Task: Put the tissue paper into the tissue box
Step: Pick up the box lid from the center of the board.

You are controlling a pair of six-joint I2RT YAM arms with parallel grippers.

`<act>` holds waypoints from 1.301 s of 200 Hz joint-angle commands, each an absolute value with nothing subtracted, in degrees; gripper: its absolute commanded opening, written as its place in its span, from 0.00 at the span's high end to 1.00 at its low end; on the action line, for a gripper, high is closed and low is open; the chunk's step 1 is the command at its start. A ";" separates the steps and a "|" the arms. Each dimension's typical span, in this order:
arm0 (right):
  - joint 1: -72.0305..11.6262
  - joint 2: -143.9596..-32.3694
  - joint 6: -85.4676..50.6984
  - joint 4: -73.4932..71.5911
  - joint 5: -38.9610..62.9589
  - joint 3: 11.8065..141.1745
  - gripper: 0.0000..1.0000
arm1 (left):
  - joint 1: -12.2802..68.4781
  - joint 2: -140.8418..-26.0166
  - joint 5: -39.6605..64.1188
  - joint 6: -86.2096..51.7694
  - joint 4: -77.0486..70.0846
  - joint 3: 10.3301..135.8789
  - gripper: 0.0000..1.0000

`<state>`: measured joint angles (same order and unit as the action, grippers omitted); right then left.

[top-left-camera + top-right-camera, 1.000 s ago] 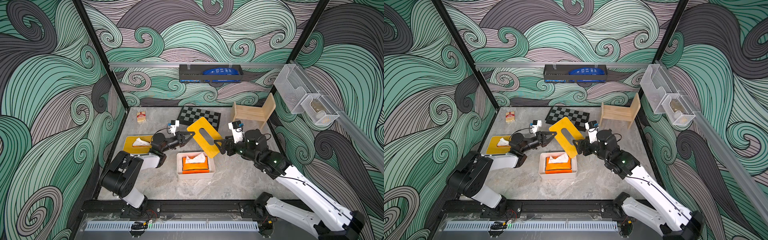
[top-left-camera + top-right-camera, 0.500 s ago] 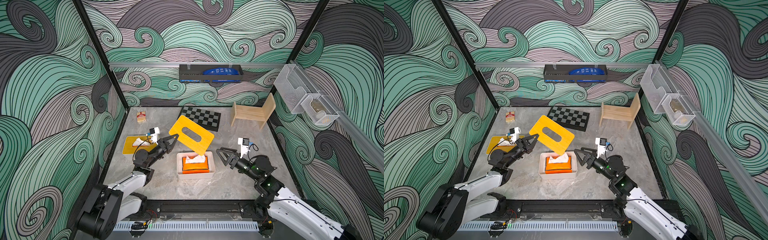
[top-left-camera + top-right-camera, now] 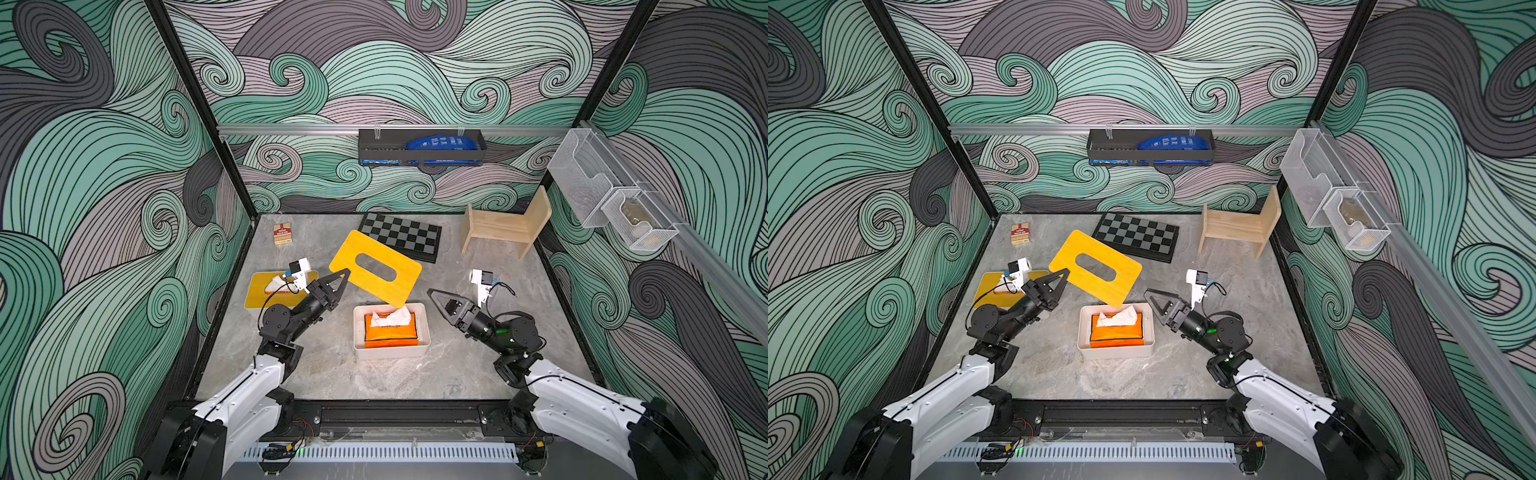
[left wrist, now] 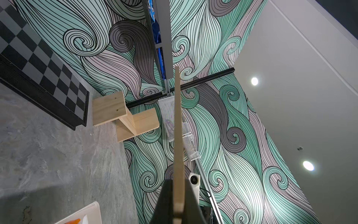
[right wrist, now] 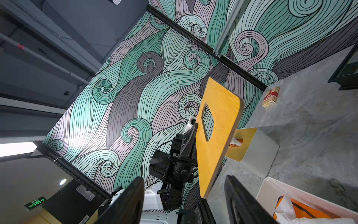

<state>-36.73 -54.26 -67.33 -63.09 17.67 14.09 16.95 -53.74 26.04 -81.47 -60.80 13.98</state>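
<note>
A second before, both arms had held the yellow lid (image 3: 403,284) farther right. At this moment the left arm (image 3: 274,320) carried it alone, its jaws closed on one thin edge, and the lid hung tilted over the tissue box (image 3: 390,352). The tissue paper (image 3: 390,319) lay already inside, in its orange pack (image 3: 390,336), with one crumpled white sheet standing up. The right arm (image 3: 515,332) had let go and drawn back, its jaws partly open and empty. So only the closing seemed to remain. The lid was a flat board, wood at its edge, with rounded corners and an oval slot. The box was smooth and white, and the tabletop (image 3: 332,374) grey and marbled.
</note>
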 commanded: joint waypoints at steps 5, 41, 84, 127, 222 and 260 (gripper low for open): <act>-37.63 -56.21 -68.66 -69.12 19.91 16.25 0.34 | 16.44 -52.73 25.49 -81.40 -62.35 14.85 1.00; -38.23 -58.85 -67.76 -68.73 19.51 17.12 0.37 | 16.44 -52.39 25.35 -81.65 -62.63 14.76 1.00; -38.36 -60.93 -68.46 -66.62 17.63 17.33 0.40 | 16.44 -52.29 25.14 -81.65 -62.84 14.60 1.00; -38.75 -64.65 -69.73 -67.31 17.73 19.30 0.46 | 16.44 -52.60 25.05 -81.58 -63.40 14.33 1.00; -39.26 -71.90 -74.43 -72.92 18.19 22.49 0.64 | 16.44 -52.90 25.14 -81.48 -64.51 13.71 1.00; -39.90 -74.32 -74.97 -73.34 18.90 23.99 0.66 | 16.44 -52.91 25.05 -81.50 -64.85 13.54 1.00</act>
